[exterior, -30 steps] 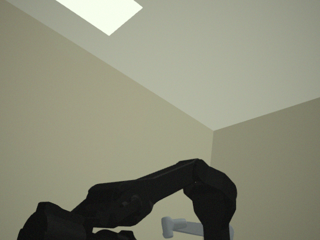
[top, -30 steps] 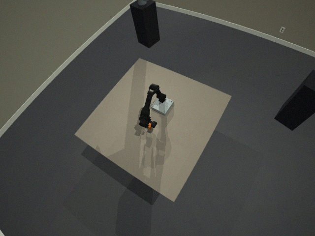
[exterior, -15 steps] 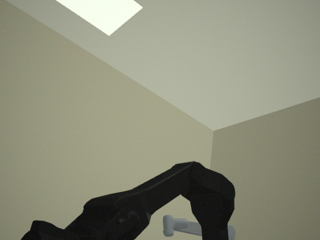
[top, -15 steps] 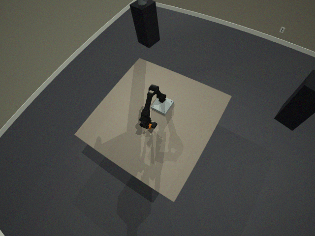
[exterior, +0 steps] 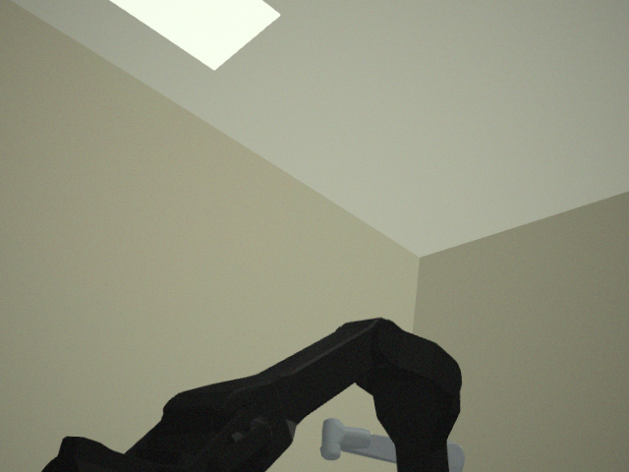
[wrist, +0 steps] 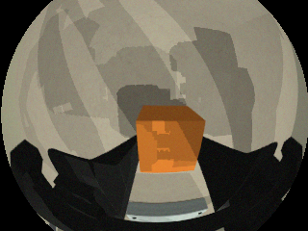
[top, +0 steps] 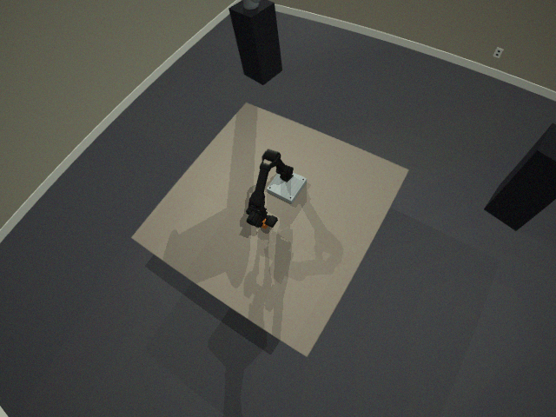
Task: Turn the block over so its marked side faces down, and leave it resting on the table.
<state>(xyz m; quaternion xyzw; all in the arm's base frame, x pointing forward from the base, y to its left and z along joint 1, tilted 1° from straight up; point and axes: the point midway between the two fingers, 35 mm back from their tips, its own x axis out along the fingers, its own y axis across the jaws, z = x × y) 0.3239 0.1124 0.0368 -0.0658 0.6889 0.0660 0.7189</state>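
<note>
The orange block (wrist: 168,144) is between the two black fingers in the wrist view, one finger against each side. In the top view only a small piece of the block (top: 264,225) shows beside the gripper. No distinct mark can be made out on the faces that show; its other faces are hidden. My gripper (wrist: 167,139) is shut on the block, low over the tan table top (top: 350,179). Whether the block touches the table cannot be told. The exterior view shows only upper parts of the arm, not the block or the fingertips.
The arm's pale base plate (top: 290,190) with dark bolts is bolted behind the gripper; its edge shows at the bottom of the wrist view. Dark shadows of the arm lie across the table. Two black pillars (top: 258,44) (top: 520,190) stand beyond the table's edges.
</note>
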